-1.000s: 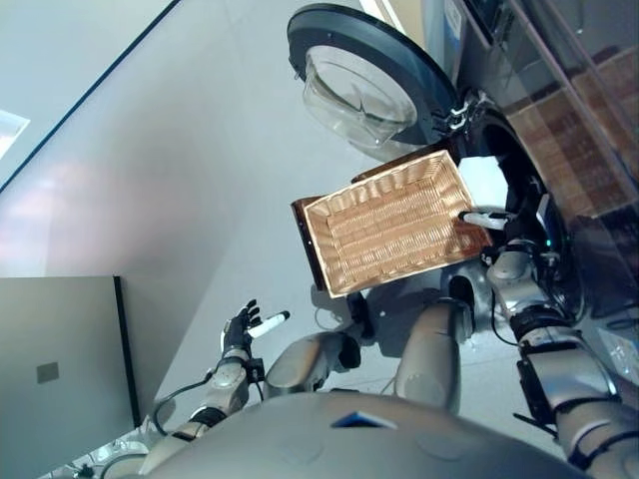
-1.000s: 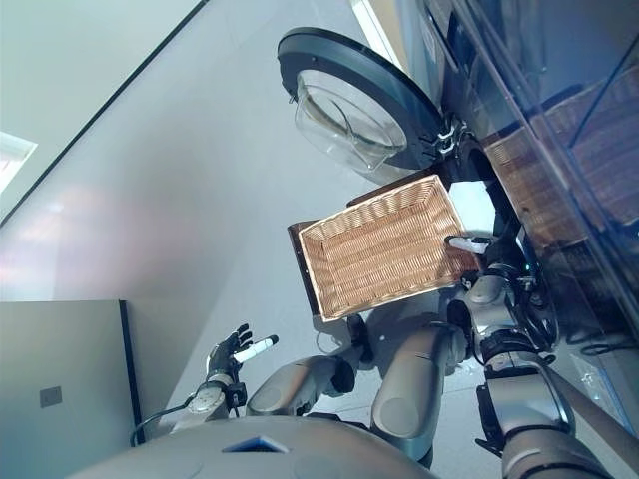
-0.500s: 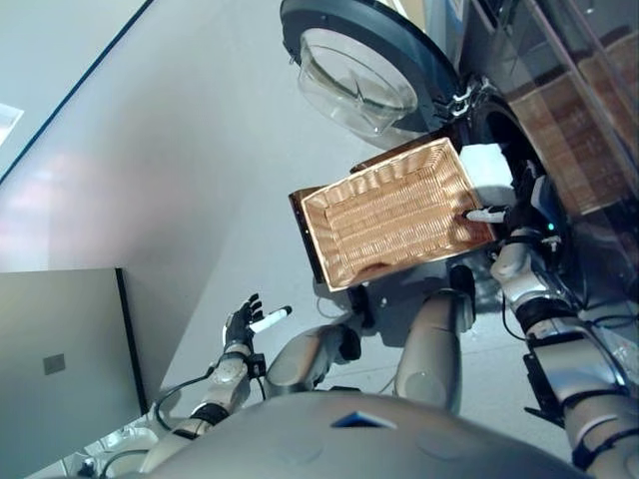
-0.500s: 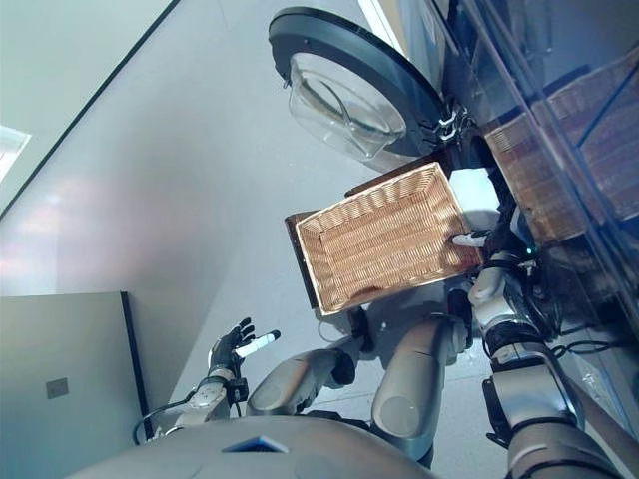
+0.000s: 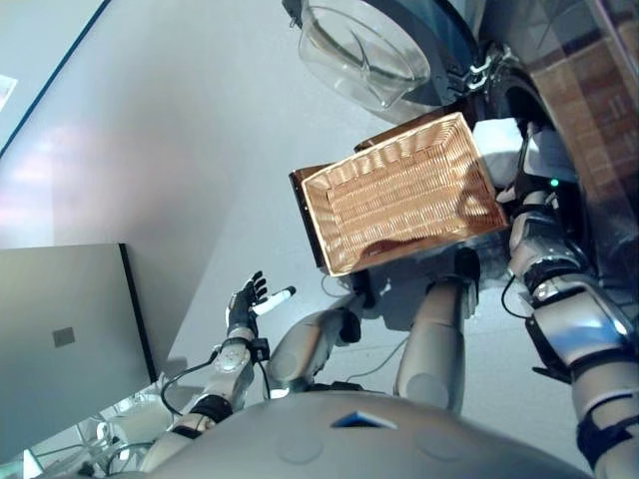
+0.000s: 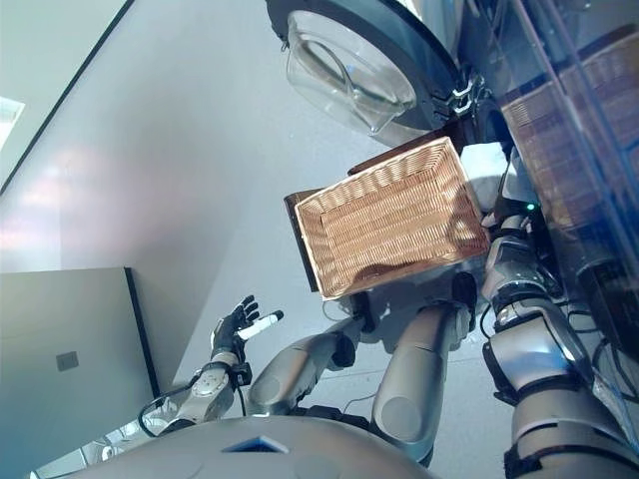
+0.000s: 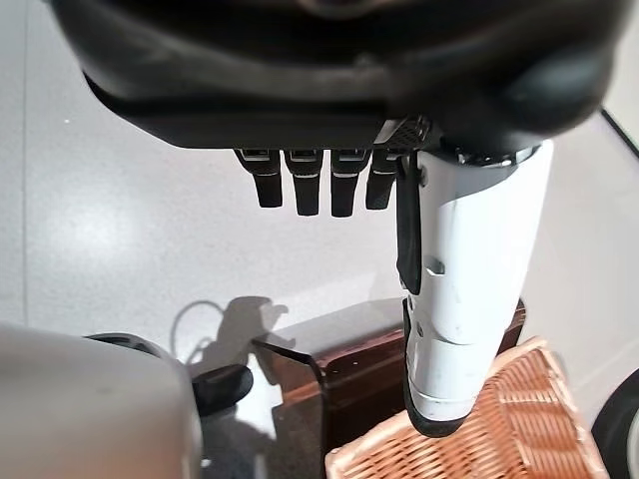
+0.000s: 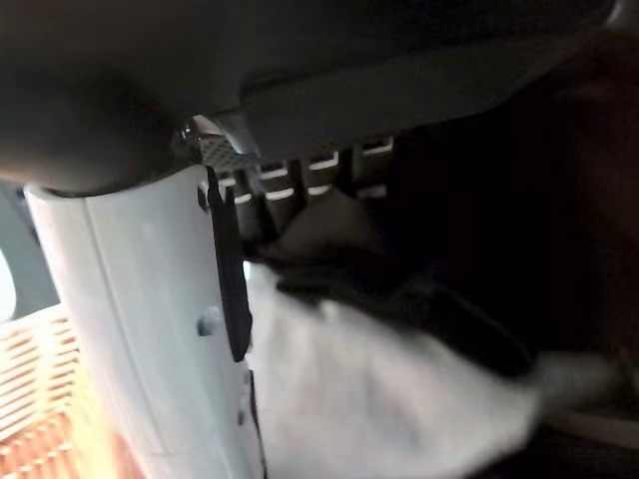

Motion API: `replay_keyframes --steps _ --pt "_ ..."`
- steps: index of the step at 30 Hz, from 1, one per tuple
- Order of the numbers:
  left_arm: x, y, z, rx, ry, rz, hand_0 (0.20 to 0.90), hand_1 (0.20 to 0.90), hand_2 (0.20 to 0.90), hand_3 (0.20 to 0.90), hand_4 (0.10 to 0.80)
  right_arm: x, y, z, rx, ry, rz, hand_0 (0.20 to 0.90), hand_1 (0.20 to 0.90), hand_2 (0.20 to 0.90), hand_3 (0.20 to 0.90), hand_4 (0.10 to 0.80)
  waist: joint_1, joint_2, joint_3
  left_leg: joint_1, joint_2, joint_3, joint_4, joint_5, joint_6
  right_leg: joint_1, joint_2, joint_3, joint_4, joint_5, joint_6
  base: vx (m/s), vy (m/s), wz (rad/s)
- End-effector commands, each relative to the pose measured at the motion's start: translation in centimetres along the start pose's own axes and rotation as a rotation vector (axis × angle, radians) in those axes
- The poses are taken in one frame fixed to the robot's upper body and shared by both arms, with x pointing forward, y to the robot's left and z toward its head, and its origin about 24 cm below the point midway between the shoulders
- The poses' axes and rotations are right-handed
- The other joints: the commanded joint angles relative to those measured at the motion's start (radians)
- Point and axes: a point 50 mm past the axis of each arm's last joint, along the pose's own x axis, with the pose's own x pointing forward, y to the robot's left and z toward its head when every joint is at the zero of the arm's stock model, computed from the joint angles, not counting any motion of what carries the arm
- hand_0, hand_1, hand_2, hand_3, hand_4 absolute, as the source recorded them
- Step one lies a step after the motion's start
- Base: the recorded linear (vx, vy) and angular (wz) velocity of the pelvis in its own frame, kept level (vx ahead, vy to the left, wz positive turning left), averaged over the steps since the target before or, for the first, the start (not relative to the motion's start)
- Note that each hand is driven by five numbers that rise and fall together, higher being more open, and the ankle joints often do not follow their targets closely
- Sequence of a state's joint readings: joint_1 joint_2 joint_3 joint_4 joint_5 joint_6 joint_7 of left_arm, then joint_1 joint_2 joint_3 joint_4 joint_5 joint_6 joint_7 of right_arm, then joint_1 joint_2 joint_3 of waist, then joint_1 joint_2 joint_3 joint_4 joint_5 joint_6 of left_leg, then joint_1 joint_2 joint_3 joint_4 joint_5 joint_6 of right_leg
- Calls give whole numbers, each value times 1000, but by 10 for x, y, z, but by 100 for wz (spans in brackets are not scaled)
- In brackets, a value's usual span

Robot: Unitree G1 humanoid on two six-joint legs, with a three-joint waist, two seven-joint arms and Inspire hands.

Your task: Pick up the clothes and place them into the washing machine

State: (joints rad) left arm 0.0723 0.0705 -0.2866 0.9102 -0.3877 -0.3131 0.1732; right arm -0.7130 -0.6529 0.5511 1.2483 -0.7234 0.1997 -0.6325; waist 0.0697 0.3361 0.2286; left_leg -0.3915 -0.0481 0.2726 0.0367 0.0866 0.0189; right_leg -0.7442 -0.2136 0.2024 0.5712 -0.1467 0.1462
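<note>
The wicker basket [image 5: 399,205] rests empty on the dark brown box [image 5: 302,198] beside the washing machine, whose round door [image 5: 369,50] stands open. A white cloth [image 5: 496,140] lies in the machine's dark opening [image 5: 519,95], just past the basket's far corner. My right hand [image 5: 526,190] is at that opening, beside the basket's right end. In the right wrist view its thumb [image 8: 140,299] is straight and its fingers [image 8: 300,175] reach onto the white cloth [image 8: 379,399] against the dark drum. My left hand [image 5: 245,299] is open and empty, low at the left, away from the basket.
A grey panel [image 5: 60,349] stands at the lower left. The machine's glossy dark front on the right reflects the wicker basket. Pale floor [image 5: 180,150] spreads left of the basket and door.
My right hand has left the basket's right edge and moved into the machine's opening against the white cloth. The camera has shifted. The left hand has stayed open.
</note>
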Motion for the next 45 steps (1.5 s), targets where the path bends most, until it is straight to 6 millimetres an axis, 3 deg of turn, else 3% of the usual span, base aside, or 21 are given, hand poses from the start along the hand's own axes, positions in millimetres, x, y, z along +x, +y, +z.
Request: replay_keyframes --steps 1,14,18,23,32,45 --pt "6 26 20 21 -88 67 900 900 900 900 800 38 -63 -4 -145 -30 -220 900 900 900 900 800 27 -23 -3 -102 40 -24 149 -31 -91 84 -11 -8 -223 157 -59 -31 6 8" --pt "7 28 31 4 -130 76 900 900 900 900 800 40 -69 -4 -108 24 -256 900 900 900 900 800 34 -49 28 -189 64 -21 258 -71 -83 -1 6 21 -133 132 -79 -16 -4 3" --pt "7 28 31 6 -134 82 900 900 900 900 800 36 -63 -5 -57 67 -271 900 900 900 900 800 32 -53 27 -191 65 -16 265 -77 -83 -3 7 22 -121 127 -80 9 2 0" --pt "6 33 26 30 -112 114 900 900 900 900 800 24 -45 8 25 75 -233 900 900 900 900 800 39 -57 11 -174 59 -14 259 -84 -79 14 5 22 -130 127 -78 45 28 0" --pt "7 33 22 45 -91 124 900 900 900 900 800 21 -40 10 13 69 -227 900 900 900 900 800 38 -63 -1 -136 49 -18 230 -84 -76 55 -4 11 -163 138 -70 17 14 0" --pt "5 35 15 47 -64 124 900 900 900 900 800 32 -53 -12 -58 125 -217 900 900 900 900 800 51 -64 14 -152 55 -17 233 -75 -77 45 1 11 -163 140 -75 -4 1 -1"
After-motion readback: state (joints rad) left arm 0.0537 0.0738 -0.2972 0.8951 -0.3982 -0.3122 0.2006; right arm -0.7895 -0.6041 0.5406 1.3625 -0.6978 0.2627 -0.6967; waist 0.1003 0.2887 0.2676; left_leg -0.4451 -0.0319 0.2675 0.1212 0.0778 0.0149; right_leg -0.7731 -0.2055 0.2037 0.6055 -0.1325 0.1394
